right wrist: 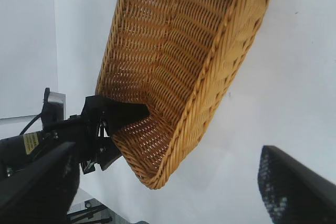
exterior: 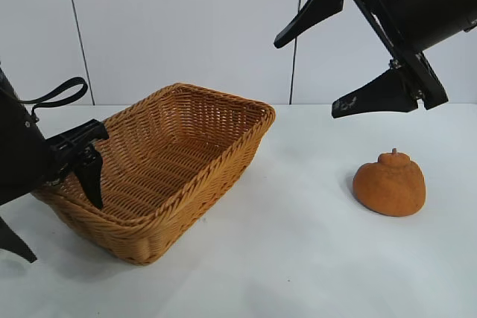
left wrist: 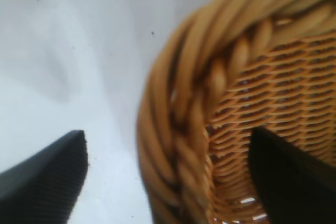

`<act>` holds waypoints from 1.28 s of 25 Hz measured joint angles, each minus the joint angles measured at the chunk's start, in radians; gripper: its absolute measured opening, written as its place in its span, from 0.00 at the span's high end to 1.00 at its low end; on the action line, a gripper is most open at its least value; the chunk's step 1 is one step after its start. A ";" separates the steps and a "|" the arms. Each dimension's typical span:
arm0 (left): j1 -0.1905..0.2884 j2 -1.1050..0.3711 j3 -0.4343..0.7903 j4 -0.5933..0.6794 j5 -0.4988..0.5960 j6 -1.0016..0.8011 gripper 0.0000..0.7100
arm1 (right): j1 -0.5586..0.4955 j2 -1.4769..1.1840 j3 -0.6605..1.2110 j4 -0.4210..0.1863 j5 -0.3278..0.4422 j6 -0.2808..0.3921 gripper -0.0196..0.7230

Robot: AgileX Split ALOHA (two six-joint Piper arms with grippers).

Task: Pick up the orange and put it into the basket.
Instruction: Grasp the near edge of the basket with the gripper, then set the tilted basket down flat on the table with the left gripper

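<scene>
The orange sits on the white table at the right, knob up, well apart from the basket, which stands left of centre. My right gripper hangs open and empty high above the table, up and left of the orange. Its wrist view shows the basket but not the orange. My left gripper is open at the basket's left end, one finger inside and one outside. In its wrist view the braided rim lies between the spread fingers, which are not closed on it.
The white table runs between basket and orange and in front of both. A white panelled wall stands close behind the table. The left gripper's fingers show at the basket's end in the right wrist view.
</scene>
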 joint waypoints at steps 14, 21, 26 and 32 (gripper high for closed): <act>0.000 0.007 -0.257 0.008 0.202 0.104 0.88 | 0.000 0.000 0.000 0.000 -0.001 0.000 0.12; 0.020 0.116 -0.455 0.004 0.363 0.312 0.88 | 0.000 0.000 0.000 0.000 0.000 0.000 0.12; 0.060 0.201 -0.557 -0.021 0.471 0.540 0.88 | 0.000 0.000 0.000 0.000 0.000 0.000 0.12; 0.108 0.250 -0.631 -0.091 0.568 0.770 0.88 | 0.000 0.000 0.000 0.000 0.002 0.000 0.12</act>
